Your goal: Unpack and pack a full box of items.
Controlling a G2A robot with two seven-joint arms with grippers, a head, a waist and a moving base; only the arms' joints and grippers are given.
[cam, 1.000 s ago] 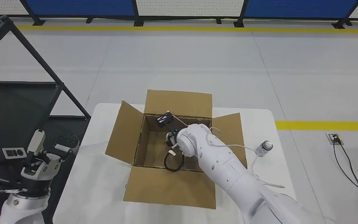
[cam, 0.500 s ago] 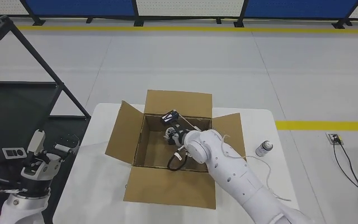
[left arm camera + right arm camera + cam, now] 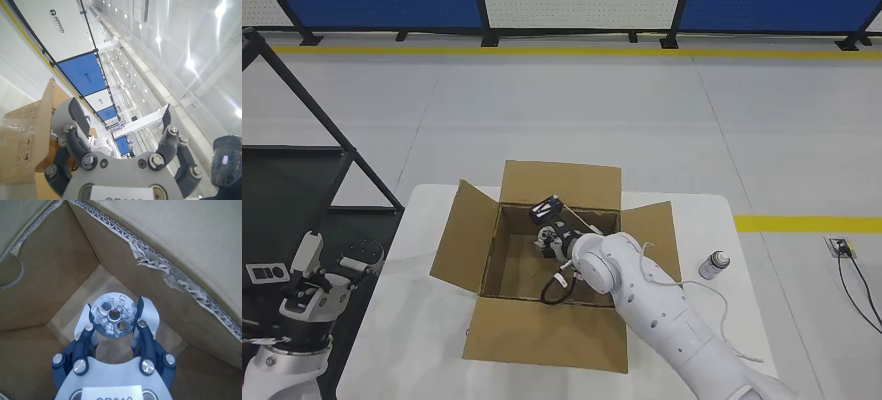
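Right wrist view has the right hand (image 3: 115, 313) pinching a round metal disc (image 3: 114, 321) by its rim. The disc hangs above the bare floor of the cardboard box (image 3: 53, 272), close to a corner. Top view places that hand inside the box (image 3: 560, 185) near its back wall, with all 4 flaps folded outward. The left hand (image 3: 121, 111) is spread and holds nothing, pointing up toward the ceiling beside the counter (image 3: 422, 300). A small can (image 3: 713, 264) stands on the counter, well apart from the box.

This looks like the unpacking half: the disc is gripped and clear of the floor, but not yet above the rim. The next move calls for a straight lift past the torn cardboard edge, then a carry out to open counter, with a firm grip on a notched, heavy-looking part.

Against 1 second ago, the right arm has swung a little sideways and its hand has shifted slightly toward the back wall. The can has not moved.
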